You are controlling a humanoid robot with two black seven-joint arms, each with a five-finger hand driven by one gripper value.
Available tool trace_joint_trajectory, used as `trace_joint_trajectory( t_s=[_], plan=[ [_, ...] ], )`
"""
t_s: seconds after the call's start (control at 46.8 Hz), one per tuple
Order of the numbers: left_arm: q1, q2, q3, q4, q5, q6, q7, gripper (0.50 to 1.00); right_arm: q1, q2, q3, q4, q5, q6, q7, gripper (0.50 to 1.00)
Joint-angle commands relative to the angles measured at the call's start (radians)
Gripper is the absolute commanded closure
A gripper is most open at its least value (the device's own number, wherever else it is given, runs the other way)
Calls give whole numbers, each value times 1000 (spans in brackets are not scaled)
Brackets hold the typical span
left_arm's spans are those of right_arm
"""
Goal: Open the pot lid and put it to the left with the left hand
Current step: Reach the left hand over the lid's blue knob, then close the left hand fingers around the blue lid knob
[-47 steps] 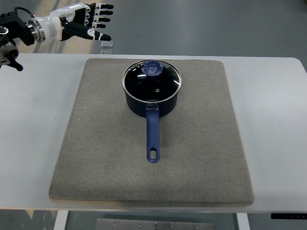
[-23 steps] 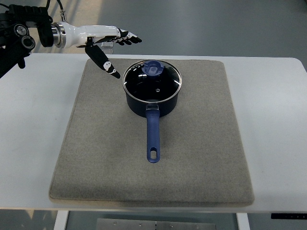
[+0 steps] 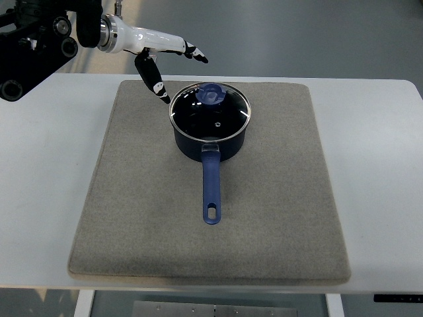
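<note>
Task barely started, by my read. The round glass lid with a blue knob (image 3: 209, 109) sits on the dark blue saucepan (image 3: 209, 140), fully seated as far as I can tell, nothing lifted.

The white-and-black left robot hand (image 3: 160, 63) hangs just up-left of the pot rim, fingers spread wide and holding nothing (thumb angled down toward the mat, the other fingertips pointing right, short of the knob). No contact with lid or pot visible.

Left to do: reach the knob, grasp, lift, set the lid down on the left side of the grey felt mat (image 3: 132, 198) or the white table (image 3: 39, 172).

Pot is on the far-centre of the mat, long blue handle (image 3: 210, 188) pointing toward the near edge.

Count: one saucepan, one lid, one mat, one table, one robot hand in view. Right arm not visible.
</note>
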Motion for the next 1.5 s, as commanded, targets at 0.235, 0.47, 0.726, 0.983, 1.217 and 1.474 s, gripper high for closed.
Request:
trace_joint_trajectory(
  t_s=[0.235,0.47,0.726,0.983,1.217,1.474],
  plan=[
    [-39,-103,83,68,30,43,10,510,0,0,0,0,1,0,0,583],
    [-51,-135,107,69,38,54,15,512,0,0,0,0,1,0,0,583],
    [-50,-144,109,79,67,54,13,531,0,0,-2,0,-1,0,0,585],
    [-45,-146,109,77,70,54,13,649,0,0,0,0,1,0,-1,585],
    [-44,-146,109,77,73,54,13,722,0,0,-2,0,-1,0,0,585],
    [-41,-146,109,76,81,54,13,793,0,0,0,0,1,0,0,583]
  ],
)
